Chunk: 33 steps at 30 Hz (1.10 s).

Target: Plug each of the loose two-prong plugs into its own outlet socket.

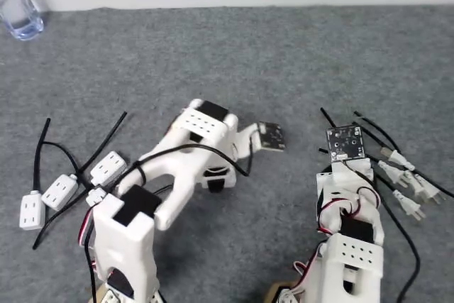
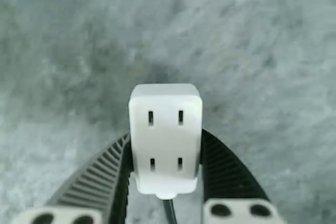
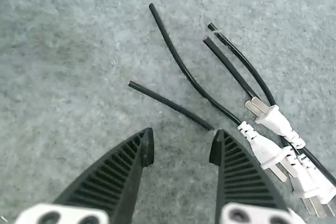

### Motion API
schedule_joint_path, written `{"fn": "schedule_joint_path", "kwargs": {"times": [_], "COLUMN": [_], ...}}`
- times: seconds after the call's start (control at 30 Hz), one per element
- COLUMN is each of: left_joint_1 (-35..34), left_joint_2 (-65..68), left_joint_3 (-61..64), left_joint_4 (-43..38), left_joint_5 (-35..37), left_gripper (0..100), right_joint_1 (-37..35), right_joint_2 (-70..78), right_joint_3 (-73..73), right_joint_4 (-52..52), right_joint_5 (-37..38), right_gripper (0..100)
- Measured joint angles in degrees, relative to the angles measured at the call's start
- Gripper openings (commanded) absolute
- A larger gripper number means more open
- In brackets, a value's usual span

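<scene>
Left gripper: jaws closed on a white outlet socket. The ribbed pads press its two long sides at the cord end. Slotted face is turned toward the wrist camera, two pairs of slots showing. In the high view this arm's wrist sits near the middle of the bench. Cannot tell whether the socket rests on the bench or hangs above it.

Right gripper: jaws apart, nothing between them, over bare bench. Loose plugs lie just beside it, toward the right edge. They are bunched with bodies touching, and their black cords run close together.

Four more sockets lie toward the left with cords overlapping. A clear container stands at the far left corner.

Risks, as judged:
- The grip sits low on the socket body. A push on the slotted face could pivot it or slide it back through the pads.
- The plugs touch, so closing on one may catch or drag a neighbour, or nip a cord instead of the body.
- A grasp behind the strain relief would let the plug flex, and the prongs would wander off the slots.
- Slots and prongs need the same rotation. A small twist in either hold would jam the prongs against the face.
- The held socket's trailing cord could tug it askew if the arm shifts
</scene>
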Motion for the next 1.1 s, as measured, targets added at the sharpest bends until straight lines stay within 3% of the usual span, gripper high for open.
{"fn": "schedule_joint_path", "kwargs": {"times": [0.17,0.53,0.83,1.1], "left_joint_1": [4.6,5.1,5.0,5.0], "left_joint_2": [0.0,-0.1,-0.1,-0.1], "left_joint_3": [1.7,5.2,5.1,1.1], "left_joint_4": [-0.6,-4.5,-3.3,0.3], "left_joint_5": [-0.2,-0.2,1.8,3.0], "left_gripper": [1,2,21,23], "right_joint_1": [2.8,3.5,3.4,3.4], "right_joint_2": [0.0,0.0,0.0,0.0], "right_joint_3": [0.0,0.0,0.0,0.0], "right_joint_4": [-0.3,-1.1,-1.1,-1.1], "right_joint_5": [-2.4,-3.2,-3.2,-3.2], "right_gripper": [18.6,18.6,18.6,18.6]}}
